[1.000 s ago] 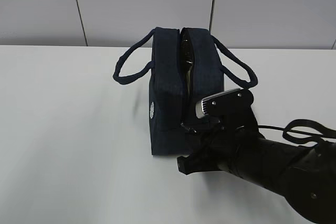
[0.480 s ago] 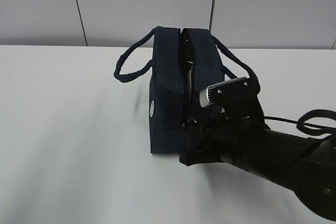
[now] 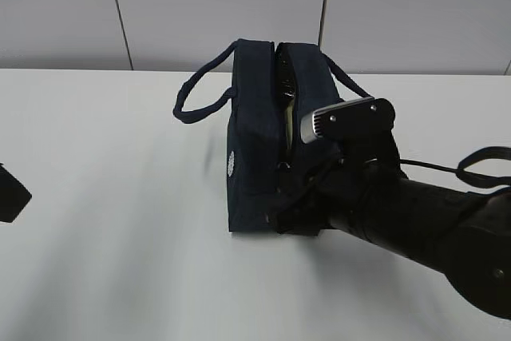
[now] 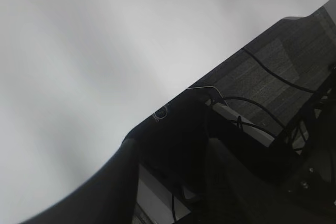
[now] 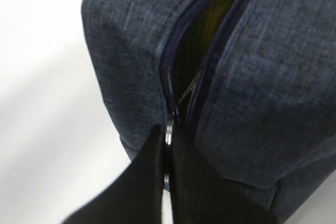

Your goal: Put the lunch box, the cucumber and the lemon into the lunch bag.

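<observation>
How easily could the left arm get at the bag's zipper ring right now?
Probably not easily. The right gripper is shut on the zipper ring at the bag's near end, and the left arm sits at the table's far left edge.

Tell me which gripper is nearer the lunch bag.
Right. The right gripper is shut on the ring pull at the lunch bag; the left gripper sits far off at the table's edge.

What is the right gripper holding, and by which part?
The right gripper is shut on the lunch bag's silver ring pull, at the low end of the open zipper.
</observation>
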Controlling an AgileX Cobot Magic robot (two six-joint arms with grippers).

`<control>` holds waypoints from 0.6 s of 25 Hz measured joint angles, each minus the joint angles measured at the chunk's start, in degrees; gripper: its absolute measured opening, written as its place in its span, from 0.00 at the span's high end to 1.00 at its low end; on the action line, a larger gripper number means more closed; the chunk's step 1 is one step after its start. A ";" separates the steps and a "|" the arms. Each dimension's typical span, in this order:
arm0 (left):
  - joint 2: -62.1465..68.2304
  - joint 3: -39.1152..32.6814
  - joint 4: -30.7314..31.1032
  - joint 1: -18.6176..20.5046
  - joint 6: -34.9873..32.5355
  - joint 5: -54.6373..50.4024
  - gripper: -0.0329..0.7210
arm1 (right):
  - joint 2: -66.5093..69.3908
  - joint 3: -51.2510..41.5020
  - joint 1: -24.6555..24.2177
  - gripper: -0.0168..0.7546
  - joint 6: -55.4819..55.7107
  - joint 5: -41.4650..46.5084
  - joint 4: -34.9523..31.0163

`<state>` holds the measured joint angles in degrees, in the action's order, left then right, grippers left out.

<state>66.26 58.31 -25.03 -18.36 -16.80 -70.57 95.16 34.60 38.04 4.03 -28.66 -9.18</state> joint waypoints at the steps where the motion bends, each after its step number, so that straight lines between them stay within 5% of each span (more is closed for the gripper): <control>1: 0.46 0.00 -0.08 0.00 -0.43 0.30 0.57 | 0.00 0.36 0.00 0.98 0.00 0.24 0.04; 15: 2.25 -0.14 -0.35 0.00 -2.68 3.79 0.57 | -4.69 1.29 0.00 0.98 -7.80 1.92 -2.24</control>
<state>68.52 58.17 -25.38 -18.36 -19.48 -66.78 90.47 35.89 38.04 -3.78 -26.74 -11.43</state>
